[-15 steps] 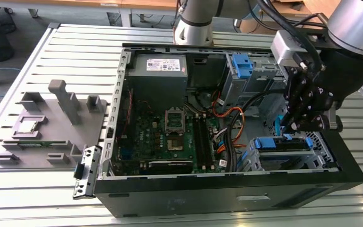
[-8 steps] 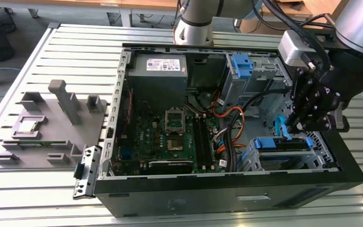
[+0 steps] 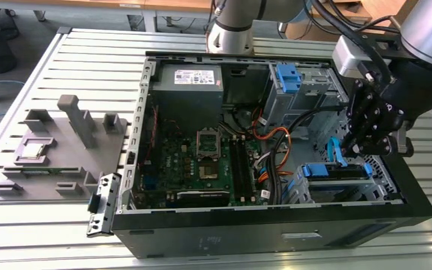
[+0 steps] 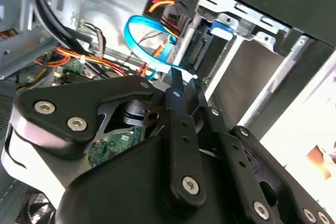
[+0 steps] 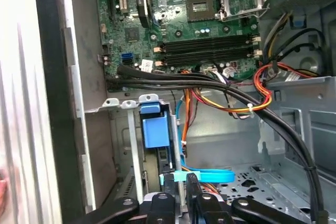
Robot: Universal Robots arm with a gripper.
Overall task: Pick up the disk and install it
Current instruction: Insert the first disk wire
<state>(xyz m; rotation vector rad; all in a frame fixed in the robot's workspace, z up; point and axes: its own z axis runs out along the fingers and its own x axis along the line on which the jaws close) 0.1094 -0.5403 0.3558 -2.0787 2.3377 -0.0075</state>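
Black hand [image 3: 360, 147], pinched narrow, hangs at the exterior view's right. Blue-bracketed silver disk [image 3: 336, 171] sits in the bay beneath.

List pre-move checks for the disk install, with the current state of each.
1. Silver disk with blue plastic bracket in the perforated metal drive cage: ok.
2. Disk fully seated: cannot tell.
3. Black gripper over the cage, beside the disk: ok.
4. Light-blue flat cable loop clear of the gripper: not ok, it crosses at its tip.
5. Black cable bundle clear of the disk's slot: ok.
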